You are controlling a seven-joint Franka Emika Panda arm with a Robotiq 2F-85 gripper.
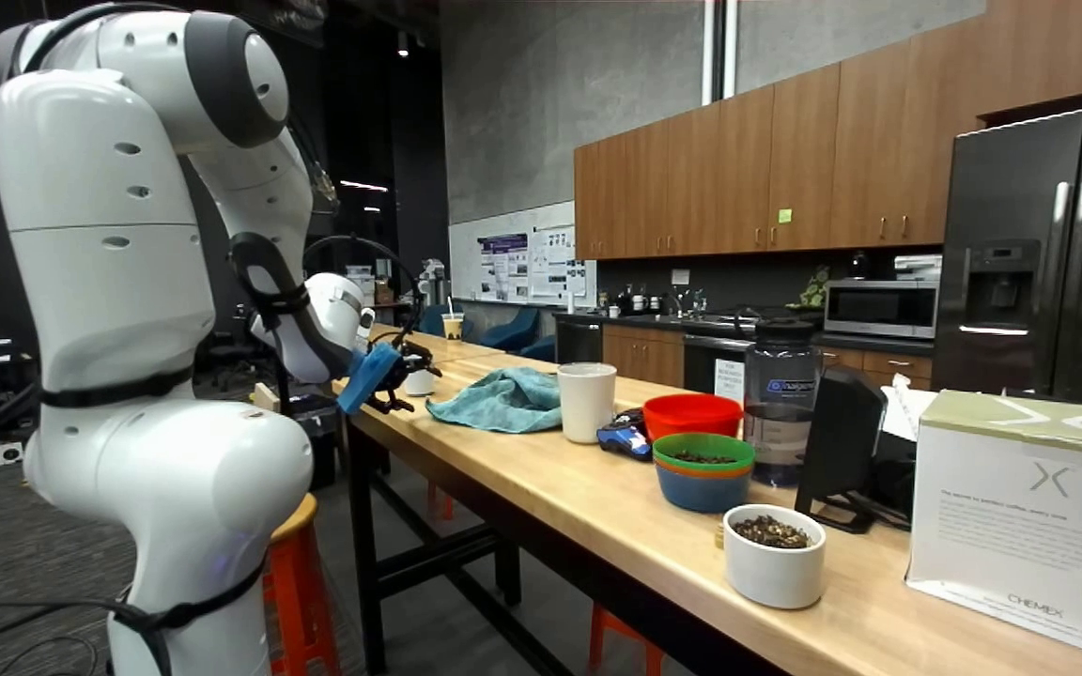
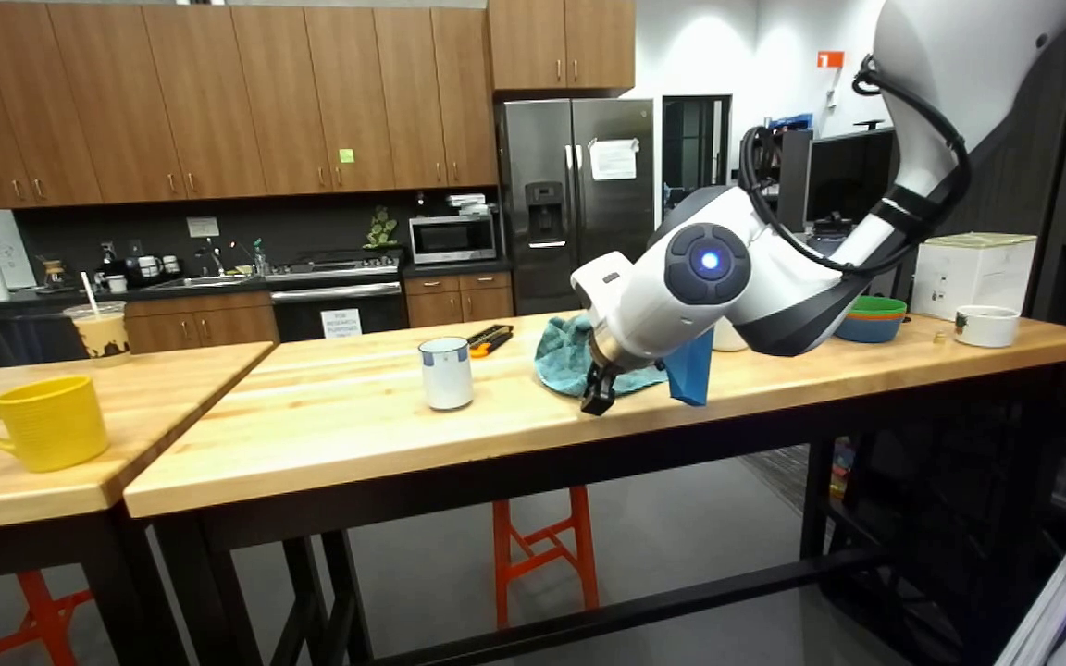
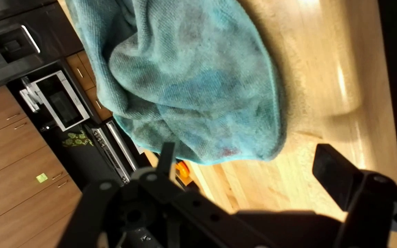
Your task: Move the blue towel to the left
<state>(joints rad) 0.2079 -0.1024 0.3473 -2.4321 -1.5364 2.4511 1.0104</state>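
The towel [image 3: 202, 86] lies rumpled on the worktop [image 2: 339, 407], near its front edge, the long one on the robot's side. The gripper [image 3: 245, 151] hangs low by that edge, its fingers [image 3: 336, 175] spread apart and holding nothing; whether either one brushes the cloth we cannot tell. From the gripper, the towel lies inward from the front edge and towards the right end, as the robot faces it, and our next move turns on that. It has no crisp long axis; we judge its longer run to go roughly along the front edge, though the wrist view cuts off its far end. A rounded corner points towards the left end, facing the gripper, and seems to us the likeliest place to pinch. On that side, in an exterior view, stands a mug [image 2: 447, 373] we might bump, with a tool [image 2: 491, 340] nearer the far edge. Towards the right end come a cup [image 1: 588, 402], just beside the towel, then bowls [image 1: 703, 488].
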